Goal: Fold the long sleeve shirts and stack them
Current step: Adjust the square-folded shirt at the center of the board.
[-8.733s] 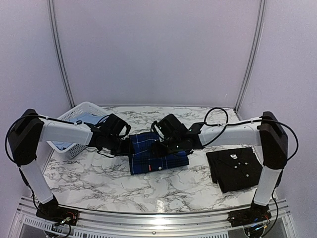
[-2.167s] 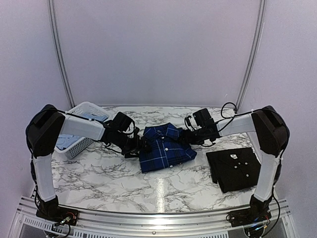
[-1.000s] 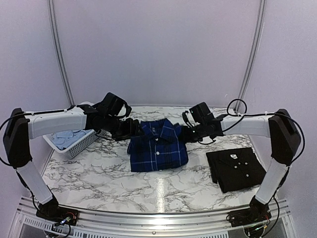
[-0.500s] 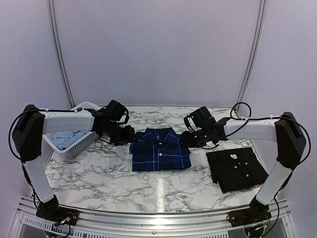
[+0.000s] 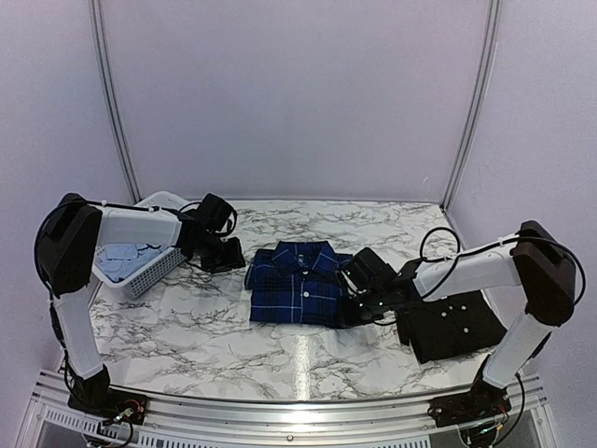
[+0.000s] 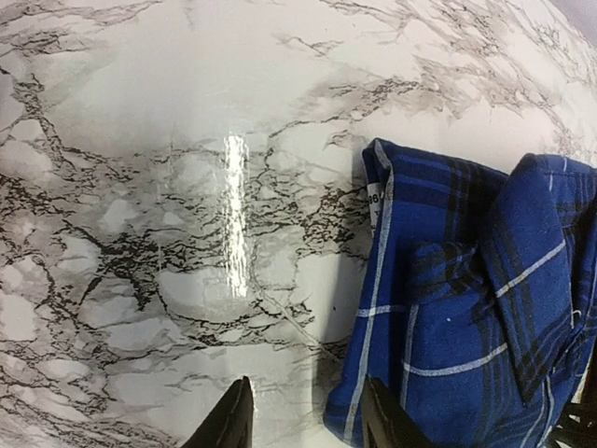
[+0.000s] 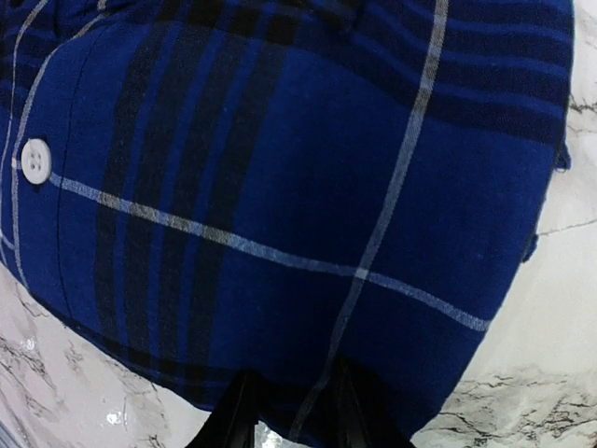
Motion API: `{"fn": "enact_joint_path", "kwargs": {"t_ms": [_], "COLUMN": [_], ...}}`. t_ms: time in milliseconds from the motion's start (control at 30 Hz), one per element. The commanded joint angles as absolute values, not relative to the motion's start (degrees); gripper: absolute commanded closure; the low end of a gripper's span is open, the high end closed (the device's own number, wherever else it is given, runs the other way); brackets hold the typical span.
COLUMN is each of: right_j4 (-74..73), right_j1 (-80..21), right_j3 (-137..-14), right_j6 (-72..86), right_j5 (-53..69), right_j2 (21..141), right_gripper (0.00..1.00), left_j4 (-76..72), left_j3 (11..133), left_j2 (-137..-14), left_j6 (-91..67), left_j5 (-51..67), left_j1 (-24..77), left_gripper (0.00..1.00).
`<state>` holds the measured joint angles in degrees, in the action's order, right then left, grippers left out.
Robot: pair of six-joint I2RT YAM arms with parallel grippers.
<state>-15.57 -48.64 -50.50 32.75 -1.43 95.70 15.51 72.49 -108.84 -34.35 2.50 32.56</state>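
The royal-blue plaid shirt lies folded flat mid-table, collar to the back. My left gripper hovers just off its back left corner. In the left wrist view that gripper is open over bare marble, its right finger beside the plaid shirt's edge. My right gripper lies low at the shirt's front right edge. In the right wrist view it stands narrowly open, with the plaid shirt's hem between its fingertips. The black shirt lies folded at the right. A pale blue shirt sits in the basket.
A white lattice basket stands tilted at the back left, beside my left arm. The marble table is bordered by purple walls behind and at the sides. The black shirt lies partly under my right forearm.
The plaid shirt has been laid down flat. My left gripper let go and drew back left. My right gripper let go and moved from the shirt's back right to its front right edge.
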Motion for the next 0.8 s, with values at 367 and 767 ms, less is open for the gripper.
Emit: {"fn": "enact_joint_path", "kwargs": {"t_ms": [367,767], "right_j4": [-16.11,-8.72], "right_j1": [-46.47,-35.49], "right_j3": [-56.06,-52.68], "right_j6": [33.40,29.70], "right_j5": [-4.59,-1.88], "right_j2": [88.65,90.75], "right_gripper": [0.61,0.57], "left_j4": [10.07,6.04], "left_j3": [73.33,71.53], "left_j2": [-114.87,-114.52], "left_j6": [-34.13,-36.03], "left_j5": [7.78,13.09], "left_j1": [32.52,32.61], "left_gripper": [0.60,0.77]}}
